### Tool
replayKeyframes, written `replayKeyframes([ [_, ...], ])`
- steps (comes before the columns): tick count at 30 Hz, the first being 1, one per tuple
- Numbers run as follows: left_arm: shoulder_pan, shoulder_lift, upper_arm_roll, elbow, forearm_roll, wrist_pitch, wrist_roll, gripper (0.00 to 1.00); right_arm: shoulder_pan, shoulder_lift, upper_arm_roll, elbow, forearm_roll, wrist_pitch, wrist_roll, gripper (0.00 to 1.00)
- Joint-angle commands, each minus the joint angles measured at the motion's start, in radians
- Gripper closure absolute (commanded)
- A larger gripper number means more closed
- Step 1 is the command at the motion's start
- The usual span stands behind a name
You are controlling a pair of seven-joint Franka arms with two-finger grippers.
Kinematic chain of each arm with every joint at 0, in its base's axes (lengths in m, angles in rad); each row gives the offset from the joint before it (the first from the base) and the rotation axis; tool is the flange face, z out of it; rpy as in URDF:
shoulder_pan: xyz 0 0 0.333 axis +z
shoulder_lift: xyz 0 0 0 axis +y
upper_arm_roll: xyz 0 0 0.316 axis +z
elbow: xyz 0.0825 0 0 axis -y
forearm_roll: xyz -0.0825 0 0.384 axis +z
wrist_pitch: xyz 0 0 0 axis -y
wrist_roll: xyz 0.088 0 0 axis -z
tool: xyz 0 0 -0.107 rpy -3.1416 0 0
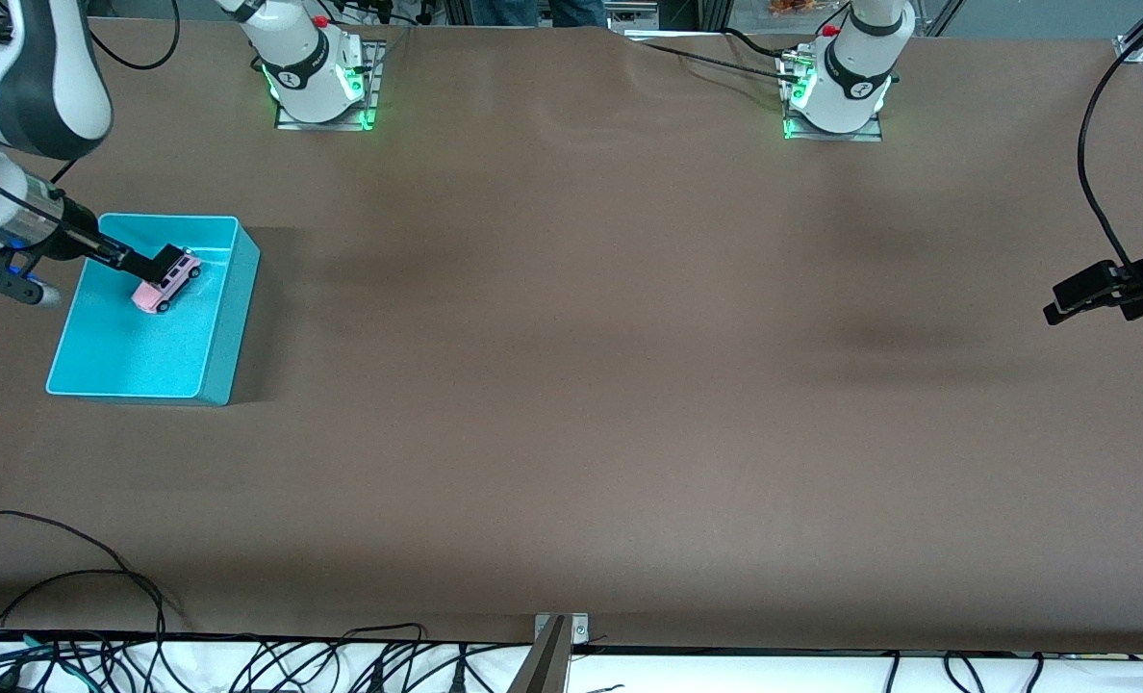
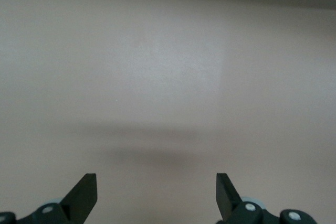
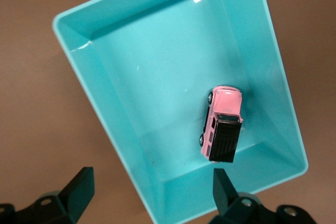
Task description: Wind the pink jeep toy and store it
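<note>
The pink jeep toy point(image 1: 165, 280) point(image 3: 221, 124), with its black roof, lies loose on the floor of the turquoise bin point(image 1: 215, 375) point(image 3: 105, 98), at the end of the bin farther from the front camera. My right gripper point(image 1: 110, 278) point(image 3: 153, 187) hangs open above that end of the bin. It holds nothing, and one finger shows just beside the jeep's black roof. My left gripper point(image 1: 1072, 296) point(image 2: 156, 190) waits open and empty over bare table at the left arm's end.
The bin stands at the right arm's end of the brown table point(image 1: 571, 385). Cables point(image 1: 100, 654) and a metal bracket point(image 1: 560, 635) run along the table edge nearest the front camera. The two arm bases point(image 1: 317, 72) point(image 1: 846, 87) stand at the farthest edge.
</note>
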Motion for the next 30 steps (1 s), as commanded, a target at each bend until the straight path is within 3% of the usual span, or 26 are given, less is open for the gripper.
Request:
replayKeyframes([
  [1, 0.001, 0.000, 0.003, 0.010, -0.022, -0.001, 0.019, 0.00, 0.000, 0.007, 0.011, 0.153, 0.068, -0.174, 0.008, 0.00],
  [9, 0.001, 0.000, 0.003, 0.011, -0.022, -0.001, 0.016, 0.00, 0.013, 0.031, 0.011, 0.322, 0.152, -0.329, 0.010, 0.00],
  [16, 0.001, 0.000, 0.003, 0.010, -0.022, -0.001, 0.016, 0.00, 0.015, 0.066, 0.011, 0.431, 0.243, -0.384, 0.023, 0.00],
  [20, 0.001, 0.000, 0.003, 0.010, -0.022, -0.001, 0.016, 0.00, 0.062, 0.086, -0.006, 0.468, 0.228, -0.433, 0.022, 0.00],
  [25, 0.001, 0.000, 0.003, 0.011, -0.022, -0.001, 0.016, 0.00, 0.135, 0.093, -0.026, 0.477, 0.103, -0.432, -0.007, 0.00],
  [30, 0.001, 0.000, 0.003, 0.011, -0.022, -0.001, 0.014, 0.00, 0.142, 0.091, -0.032, 0.477, 0.059, -0.414, -0.018, 0.00],
])
